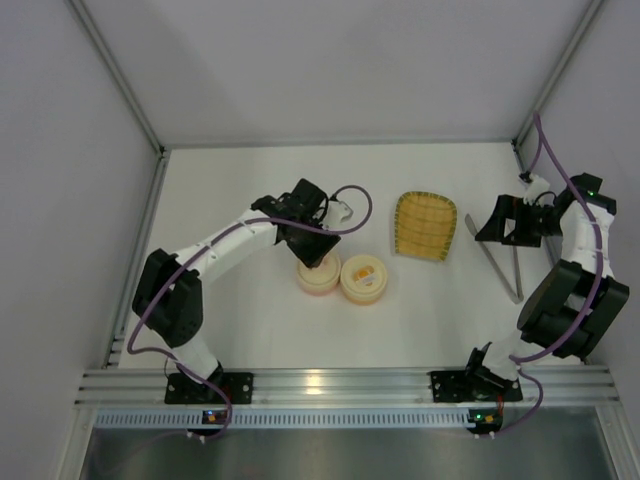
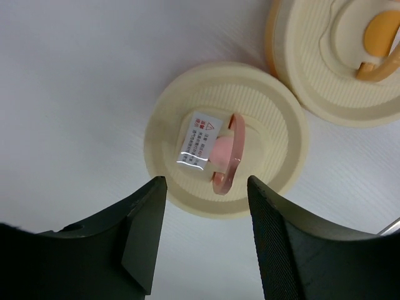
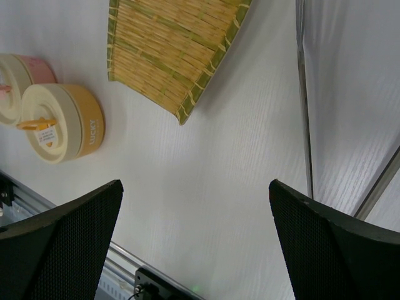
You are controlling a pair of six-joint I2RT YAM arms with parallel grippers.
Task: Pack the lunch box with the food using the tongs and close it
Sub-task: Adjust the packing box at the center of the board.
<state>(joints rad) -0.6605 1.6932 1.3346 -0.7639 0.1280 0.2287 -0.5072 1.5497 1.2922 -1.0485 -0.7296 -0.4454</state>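
The lunch box shows as two round cream-lidded tubs side by side, one pink point(image 1: 318, 281) and one orange point(image 1: 362, 279), both with lids on. My left gripper point(image 1: 313, 253) hangs over the pink tub. In the left wrist view it point(image 2: 206, 186) is open and empty, just short of the pink-handled lid point(image 2: 187, 106). The silver tongs point(image 1: 503, 274) lie flat in a narrow V at the right. My right gripper point(image 1: 492, 228) hovers over their far ends, wide open point(image 3: 195, 184) and holding nothing; one tong arm point(image 3: 303, 94) runs past its right finger. No food shows in any view.
A yellow woven tray point(image 1: 425, 224) lies between the tubs and the tongs, and appears again in the right wrist view point(image 3: 169, 50). The orange tub's lid point(image 2: 312, 69) almost touches the pink one. White walls enclose the table, with a metal rail point(image 1: 340, 385) along the near edge.
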